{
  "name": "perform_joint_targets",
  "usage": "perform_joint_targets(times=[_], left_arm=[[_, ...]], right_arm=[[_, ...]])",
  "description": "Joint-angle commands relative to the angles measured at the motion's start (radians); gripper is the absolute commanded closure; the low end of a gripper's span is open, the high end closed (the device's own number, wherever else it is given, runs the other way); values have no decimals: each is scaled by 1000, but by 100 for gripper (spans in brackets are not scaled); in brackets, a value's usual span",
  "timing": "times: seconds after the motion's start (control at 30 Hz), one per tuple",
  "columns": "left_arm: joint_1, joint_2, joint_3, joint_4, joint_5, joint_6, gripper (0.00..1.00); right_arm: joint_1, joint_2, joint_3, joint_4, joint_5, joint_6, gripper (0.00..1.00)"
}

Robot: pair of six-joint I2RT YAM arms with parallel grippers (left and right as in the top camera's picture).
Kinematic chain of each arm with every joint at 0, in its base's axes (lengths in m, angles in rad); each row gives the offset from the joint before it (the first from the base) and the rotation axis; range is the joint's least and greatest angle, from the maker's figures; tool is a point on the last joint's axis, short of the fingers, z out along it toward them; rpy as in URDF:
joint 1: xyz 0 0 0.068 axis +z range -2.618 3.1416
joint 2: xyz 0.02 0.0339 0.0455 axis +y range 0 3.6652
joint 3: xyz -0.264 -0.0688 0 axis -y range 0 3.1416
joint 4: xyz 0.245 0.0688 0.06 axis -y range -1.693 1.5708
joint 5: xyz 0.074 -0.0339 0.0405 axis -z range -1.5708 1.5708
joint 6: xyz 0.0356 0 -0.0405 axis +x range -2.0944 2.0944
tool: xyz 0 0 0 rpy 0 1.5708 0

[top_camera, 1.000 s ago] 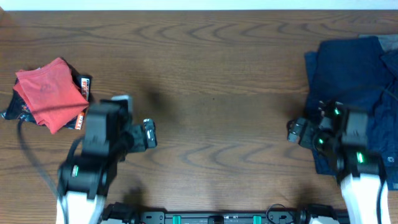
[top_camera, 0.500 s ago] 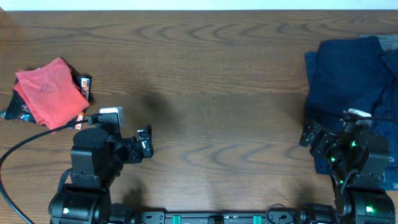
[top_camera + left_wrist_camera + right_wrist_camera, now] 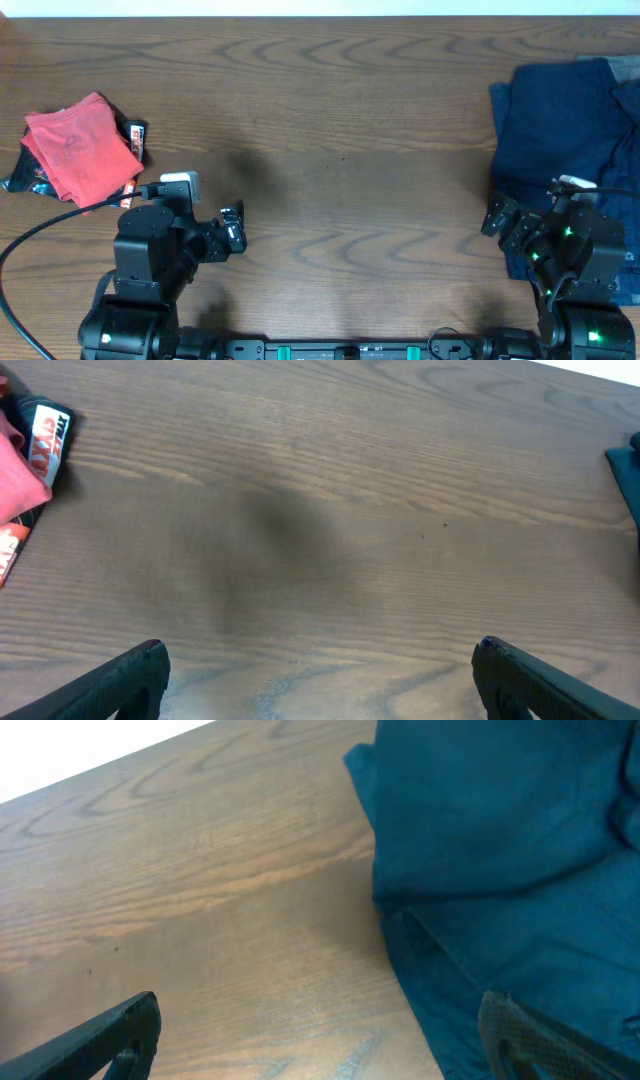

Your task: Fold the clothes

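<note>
The brown wood-grain counter [image 3: 350,120] is bare across its middle. A heap of dark navy garments [image 3: 560,130] covers its right end, long axis running from the near side to the far side. A folded coral-red cotton T-shirt [image 3: 80,150] sits at the left end on a crumpled black graphic-print shirt [image 3: 135,135]. The right gripper [image 3: 500,222], released and holding nothing, is just beside the heap's near-left edge, and the cloth lies ahead and to its right. The left gripper [image 3: 233,228], also spread and empty, faces mid-counter, with the red shirt off to its left. The right arm is likely better placed to draw out the next garment.
</note>
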Motion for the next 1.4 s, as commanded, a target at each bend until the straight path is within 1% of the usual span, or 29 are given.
perform_joint_targets(times=[0.0,0.13,0.33,0.43,0.6,0.73,0.93,1.03,1.13,1.37], left_arm=[[-2,2,-7,5,-9,-2,2],[-2,2,-7,5,-9,-2,2],[-2,2,-7,5,-9,-2,2],[-2,2,-7,5,-9,-2,2],[-2,2,-7,5,-9,-2,2],[-2,2,-7,5,-9,-2,2],[-2,2,-7,5,-9,-2,2],[-2,2,-7,5,-9,-2,2],[-2,2,-7,5,-9,-2,2],[-2,2,-7,5,-9,-2,2]], right_arm=[[19,-38,-35,34,8,-11,1],[19,-105,-142,147,-70,-115,1],[21,-293,-357,326,-143,-121,1],[48,-395,-438,392,-137,-127,1],[116,-522,-514,400,-67,-140,1],[146,-580,-542,414,-20,-142,1],[161,-584,-629,563,-13,-197,1],[161,-584,-706,684,-16,-223,1],[161,-584,-703,690,-16,-292,1],[161,-584,-703,680,-14,-297,1]])
